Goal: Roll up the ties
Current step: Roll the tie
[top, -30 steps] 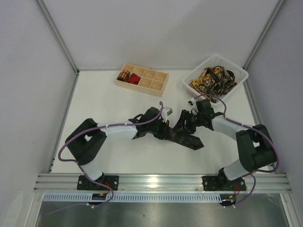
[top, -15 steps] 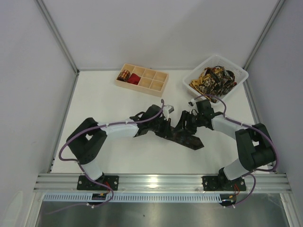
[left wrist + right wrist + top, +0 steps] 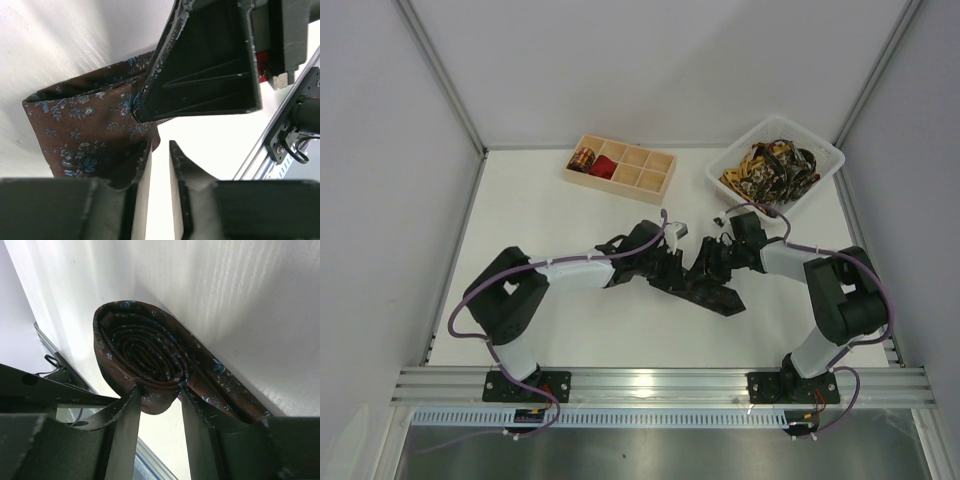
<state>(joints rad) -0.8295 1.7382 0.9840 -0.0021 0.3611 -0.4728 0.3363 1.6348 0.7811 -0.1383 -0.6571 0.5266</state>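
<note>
Right fingers (image 3: 125,425) are closing around the coiled end of the dark brown tie (image 3: 145,355), spiral face toward the wrist camera; the tail lies flat mid-tabletop (image 3: 570,220) between the arms; left fingers (image 3: 141,200) nearly together at the tie's edge, a slim gap showing; whether they grip, I cannot tell.

We see a white table (image 3: 550,215) with a pale wooden compartment tray (image 3: 645,170) at the far middle. A white plastic basket (image 3: 812,137) sits at the far right, well apart from the tray. An aluminium rail (image 3: 660,383) runs along the near edge, and plain grey walls (image 3: 660,70) stand around.
</note>
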